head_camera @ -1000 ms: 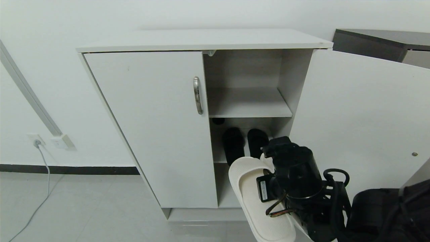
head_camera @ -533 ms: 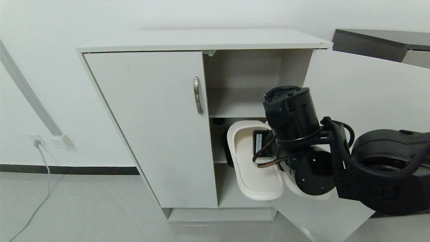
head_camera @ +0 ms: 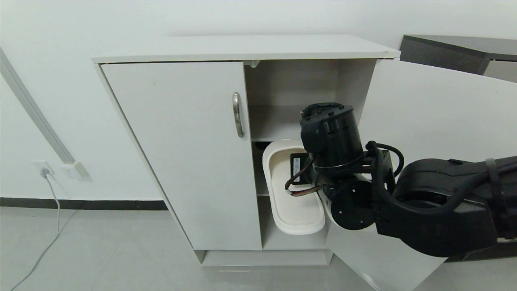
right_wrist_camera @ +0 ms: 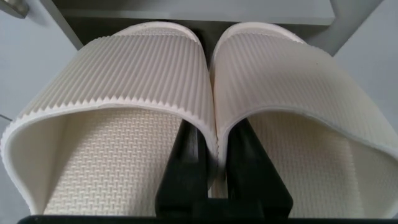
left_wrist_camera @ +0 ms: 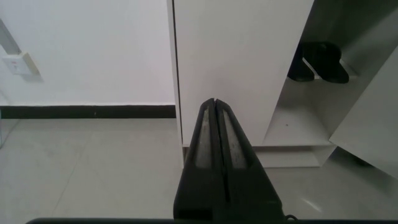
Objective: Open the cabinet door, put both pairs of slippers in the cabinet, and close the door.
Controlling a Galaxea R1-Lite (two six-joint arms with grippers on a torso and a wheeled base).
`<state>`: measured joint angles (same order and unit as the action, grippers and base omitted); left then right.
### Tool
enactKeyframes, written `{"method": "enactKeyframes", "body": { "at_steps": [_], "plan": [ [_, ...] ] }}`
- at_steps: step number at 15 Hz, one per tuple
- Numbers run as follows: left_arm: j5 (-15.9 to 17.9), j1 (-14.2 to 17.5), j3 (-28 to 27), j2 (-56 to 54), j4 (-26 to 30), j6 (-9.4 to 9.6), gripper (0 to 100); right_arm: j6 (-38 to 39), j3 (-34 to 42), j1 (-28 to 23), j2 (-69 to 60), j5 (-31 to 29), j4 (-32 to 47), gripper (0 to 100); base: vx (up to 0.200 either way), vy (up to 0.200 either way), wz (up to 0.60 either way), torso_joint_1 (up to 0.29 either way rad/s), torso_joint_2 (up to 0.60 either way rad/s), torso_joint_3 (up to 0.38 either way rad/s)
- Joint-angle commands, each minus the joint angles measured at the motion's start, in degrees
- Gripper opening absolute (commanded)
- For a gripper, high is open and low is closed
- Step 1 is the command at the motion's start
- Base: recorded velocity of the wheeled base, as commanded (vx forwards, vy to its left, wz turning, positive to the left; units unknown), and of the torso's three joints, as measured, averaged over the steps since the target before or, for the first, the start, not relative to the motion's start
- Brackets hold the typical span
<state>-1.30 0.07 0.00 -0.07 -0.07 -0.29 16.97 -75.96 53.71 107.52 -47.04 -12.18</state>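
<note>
The white cabinet has its left door closed and its right door swung wide open. My right gripper is shut on the touching straps of the pair of white slippers, one finger inside each slipper. It holds the white slippers tilted in the cabinet opening, at the level of the middle shelf. The black slippers lie side by side on that middle shelf. My left gripper is shut with nothing in it, low over the floor in front of the closed door.
A metal handle sits on the closed door's edge. The upper shelf and bottom compartment are bare. A wall socket with a cable is at the left. A dark piece of furniture stands behind the open door.
My right arm has risen and pushed forward and left, carrying the white slippers from low in front of the cabinet into its opening. They now cover the black slippers in the head view.
</note>
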Motion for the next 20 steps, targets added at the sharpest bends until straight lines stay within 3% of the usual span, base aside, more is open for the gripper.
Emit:
{"method": "enactKeyframes", "body": {
  "at_steps": [1,14,20],
  "plan": [
    [-0.01,0.01,0.00,0.07,-0.01,0.03,0,-0.53,-0.24,-0.10,0.50,0.02,-0.74,0,0.000,0.000,0.00,0.000,0.00,0.000],
    [-0.01,0.01,0.00,0.07,-0.01,0.12,0,-1.50,-0.77,-0.71,1.90,0.02,-1.44,0,0.185,0.000,0.00,0.001,0.00,0.002],
    [-0.01,0.01,0.00,0.07,-0.01,0.03,0,-3.43,-6.04,-3.26,5.95,0.11,-2.06,0,0.000,0.000,0.00,0.000,0.00,0.000]
  ]
}}
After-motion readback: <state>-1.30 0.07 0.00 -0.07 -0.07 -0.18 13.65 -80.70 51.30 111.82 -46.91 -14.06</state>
